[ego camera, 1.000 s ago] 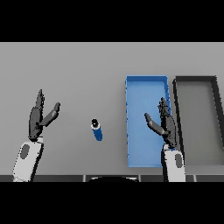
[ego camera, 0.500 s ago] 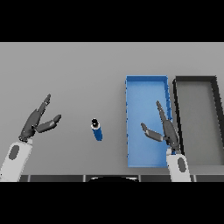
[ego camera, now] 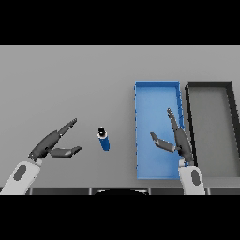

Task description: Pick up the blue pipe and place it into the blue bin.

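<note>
Blue pipe (ego camera: 103, 139) lies on grey table (ego camera: 70, 84).

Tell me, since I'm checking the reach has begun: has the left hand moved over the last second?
Yes. The left hand has swung lower and turned its fingers toward the blue pipe, which lies apart from it.

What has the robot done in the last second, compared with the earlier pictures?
The left hand has tipped from pointing upward to reaching sideways toward the small blue pipe, fingers open; it has not touched it. The right hand, over the blue rectangular bin, has turned slightly with its thumb spread wider. Nothing was grasped or released. The pipe, the bin and the black bin stayed in place.
</note>
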Robot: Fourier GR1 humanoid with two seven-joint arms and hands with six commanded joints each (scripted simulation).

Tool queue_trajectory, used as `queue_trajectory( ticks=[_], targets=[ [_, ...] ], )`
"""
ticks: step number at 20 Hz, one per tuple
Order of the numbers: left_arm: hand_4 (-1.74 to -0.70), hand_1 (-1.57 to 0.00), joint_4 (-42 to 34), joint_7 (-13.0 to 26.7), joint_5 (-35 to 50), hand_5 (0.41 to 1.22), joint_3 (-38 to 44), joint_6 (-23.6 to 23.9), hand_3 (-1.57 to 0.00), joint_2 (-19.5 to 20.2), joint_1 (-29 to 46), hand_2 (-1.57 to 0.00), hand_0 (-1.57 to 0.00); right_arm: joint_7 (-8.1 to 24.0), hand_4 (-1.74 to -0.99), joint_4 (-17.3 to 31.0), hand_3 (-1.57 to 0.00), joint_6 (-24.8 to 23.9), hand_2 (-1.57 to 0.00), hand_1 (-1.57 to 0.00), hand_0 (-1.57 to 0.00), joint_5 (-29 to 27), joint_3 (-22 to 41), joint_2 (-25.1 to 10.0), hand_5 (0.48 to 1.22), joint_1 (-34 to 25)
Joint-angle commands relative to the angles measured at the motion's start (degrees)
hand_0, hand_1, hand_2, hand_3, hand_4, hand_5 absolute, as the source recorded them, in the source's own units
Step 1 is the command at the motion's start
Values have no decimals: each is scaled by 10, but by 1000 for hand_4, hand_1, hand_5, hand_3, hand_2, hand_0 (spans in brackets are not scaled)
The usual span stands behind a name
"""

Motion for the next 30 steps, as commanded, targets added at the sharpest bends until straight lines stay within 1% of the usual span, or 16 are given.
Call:
queue_trajectory(
  ticks=[1,3,5,7,10,12,16,18,19,22,24,26,27,28,29,30],
  targets=[
    [-1031,1,-6,21,-6,496,-13,-2,1,-4,-2,1,1,3,-1229,5,1,-1,1,1,1,0,-1,1,576,-2],
    [-1061,1,-14,32,-26,474,-41,-7,1,-17,2,1,1,-4,-1223,2,1,0,1,1,1,2,1,0,572,6],
    [-1084,1,-12,25,-46,469,-59,-14,1,-26,-7,1,1,-1,-1213,3,1,-1,1,1,1,6,1,-2,572,2],
    [-1107,1,-2,24,-62,463,-77,-10,1,-49,-11,1,1,11,-1212,4,1,-3,1,1,1,9,6,5,570,1],
    [-1149,1,21,16,-70,484,-89,-6,1,-87,-38,1,1,6,-1210,4,1,-2,1,1,1,4,3,6,564,-2],
    [-1145,1,41,6,-85,486,-99,6,1,-117,-46,1,1,10,-1209,0,1,2,1,1,1,-6,-4,2,556,-5],
    [-1126,1,92,10,-90,491,-103,20,1,-169,-69,1,1,2,-1207,0,1,3,1,1,1,-9,-4,5,551,10],
    [-1137,1,111,5,-86,495,-101,21,1,-185,-74,1,1,3,-1200,2,1,2,1,1,1,-6,-6,1,549,6],
    [-1138,1,118,-1,-86,497,-104,20,1,-191,-74,1,1,3,-1202,9,1,-2,1,1,1,-4,-4,7,549,4],
    [-1099,1,158,-14,-114,506,-108,41,1,-217,-92,-6,1,-4,-1198,1,1,3,1,1,1,-7,-5,2,547,9],
    [-1117,1,172,-33,-100,543,-106,34,-16,-237,-99,-51,1,9,-1192,3,1,2,1,1,1,-8,-10,-3,549,3],
    [-1176,-44,186,-31,-77,601,-99,23,-108,-253,-101,-166,1,-1,-1186,3,1,3,1,1,1,-4,-6,-2,554,7],
    [-1217,-118,188,-32,-71,635,-97,22,-202,-261,-101,-269,1,0,-1188,8,1,4,1,1,1,-8,-11,-5,556,4],
    [-1268,-248,189,-36,-61,675,-96,16,-345,-266,-100,-417,-39,-1,-1196,6,1,5,1,1,1,-11,-10,-3,560,4],
    [-1301,-411,188,-40,-54,784,-95,14,-590,-270,-97,-578,-179,1,-1192,3,1,7,1,1,1,-11,-11,-7,560,7],
    [-1383,-642,189,-39,-45,872,-90,17,-777,-278,-100,-777,-418,-3,-1191,2,1,6,1,1,1,-11,-13,-8,561,9]
  ],
)
